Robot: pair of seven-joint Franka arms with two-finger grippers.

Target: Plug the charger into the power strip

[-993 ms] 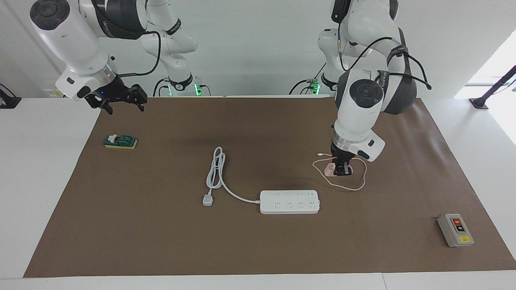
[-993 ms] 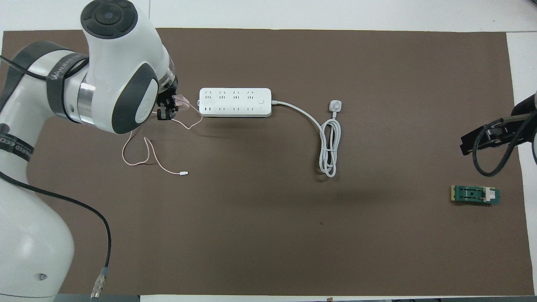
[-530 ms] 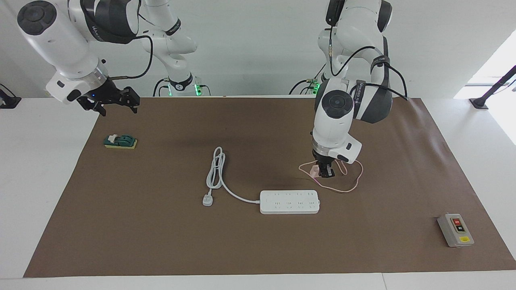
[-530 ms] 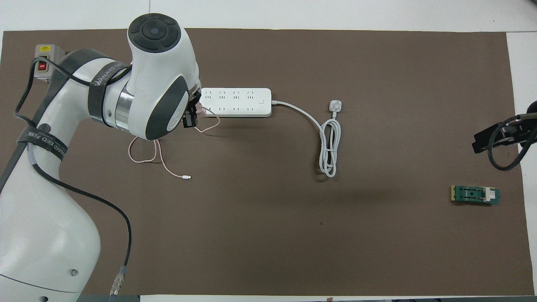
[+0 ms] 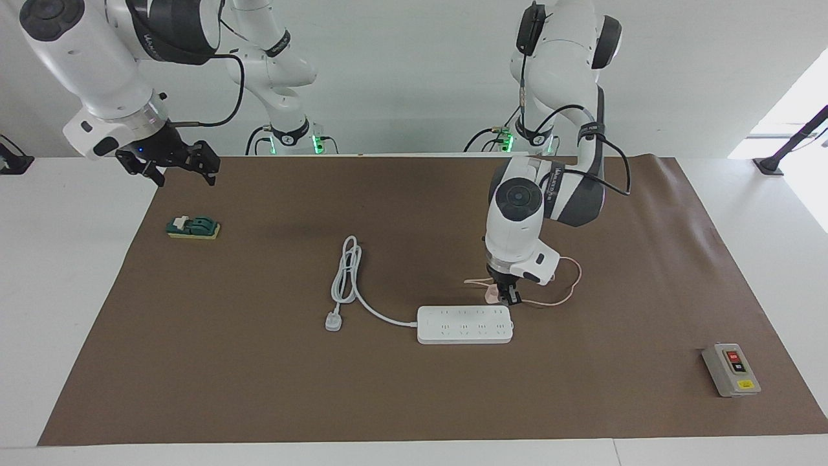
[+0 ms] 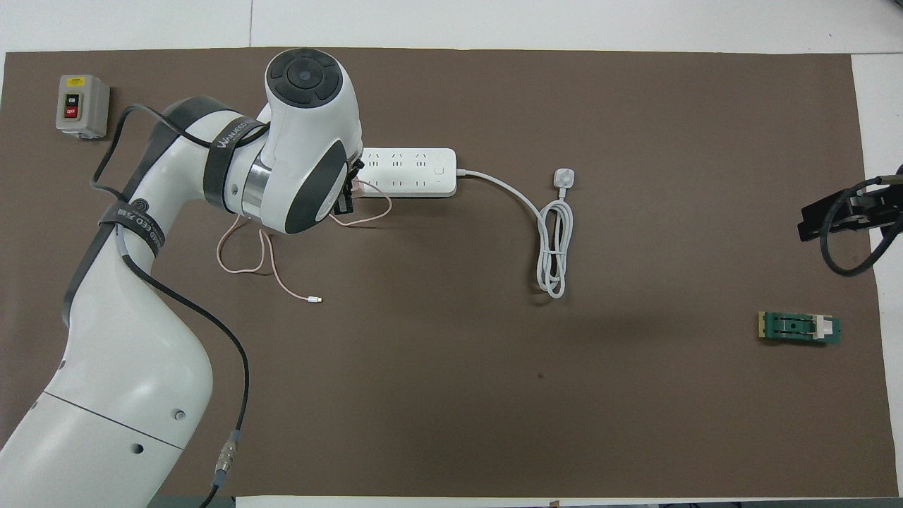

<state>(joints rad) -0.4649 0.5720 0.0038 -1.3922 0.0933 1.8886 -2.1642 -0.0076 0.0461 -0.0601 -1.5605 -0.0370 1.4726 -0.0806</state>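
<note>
Facing view, centre: charger (image 5: 493, 294) is clamped in left gripper (image 5: 508, 296), just above power strip (image 5: 464, 324). Upper left: right gripper (image 5: 173, 169) is held spread wide, nothing gripped.

Both arms (image 5: 517, 220) have glossy white rounded shells with dark grey joint bands, round dark end caps, and silver rings at the wrists. Black cables loop along the links, strapped on by dark bands with white lettering. The grippers (image 5: 169, 160) are black, and green lights glow at both bases at the top of the facing view.
</note>
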